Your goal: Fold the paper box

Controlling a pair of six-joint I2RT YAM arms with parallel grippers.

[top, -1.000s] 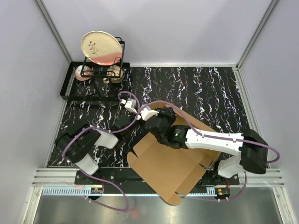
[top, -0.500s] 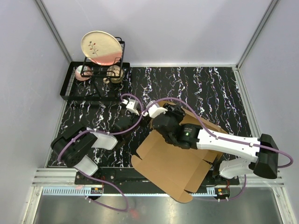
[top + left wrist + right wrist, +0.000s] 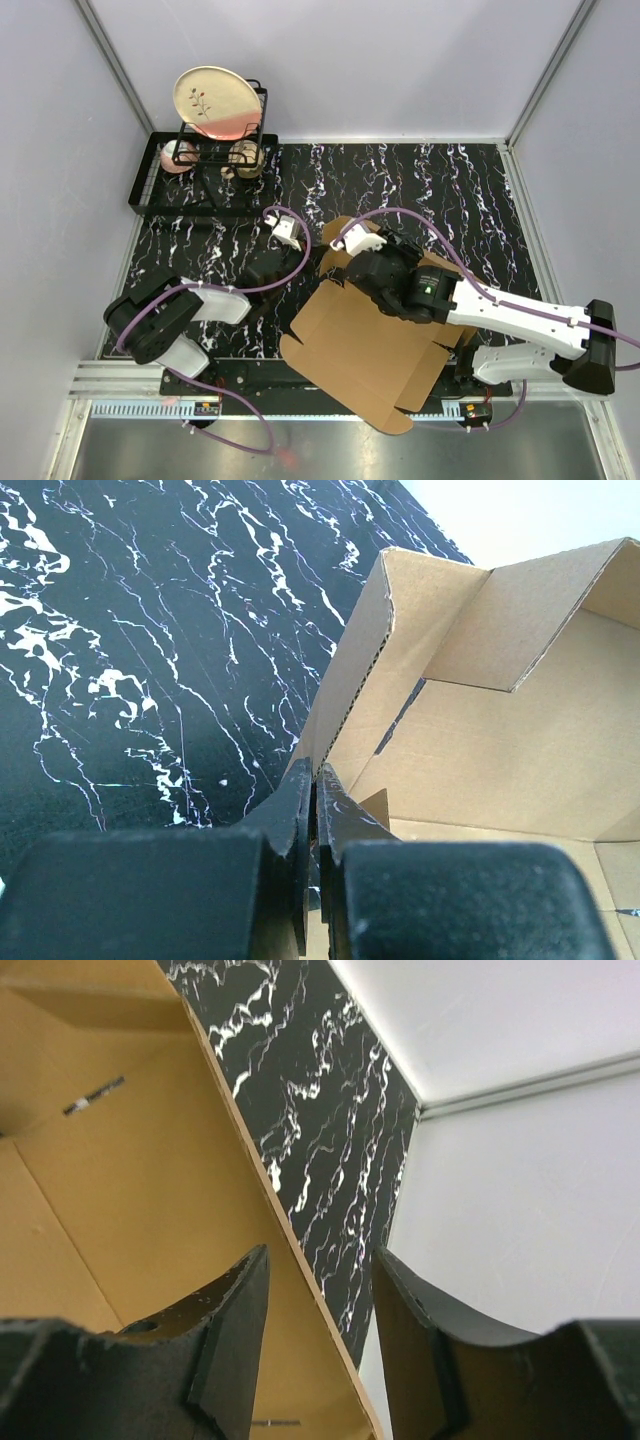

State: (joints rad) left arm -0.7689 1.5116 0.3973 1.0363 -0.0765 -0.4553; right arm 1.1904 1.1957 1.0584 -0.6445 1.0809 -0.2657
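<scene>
A brown cardboard box (image 3: 360, 350) lies partly folded on the black marbled table (image 3: 430, 190), near its front edge. The left gripper (image 3: 315, 780) is pinched shut on a raised flap. The right gripper (image 3: 320, 1255) stands half open, its jaws either side of a box wall's edge.

No text, label, brand or number can be read anywhere in view.

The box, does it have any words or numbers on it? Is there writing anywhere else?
No text can be read anywhere.
The paper box is plain brown cardboard in all three views, with no print or label.
The plate at the back shows only a small flower drawing, no letters.
Nothing else carries legible marks.
</scene>
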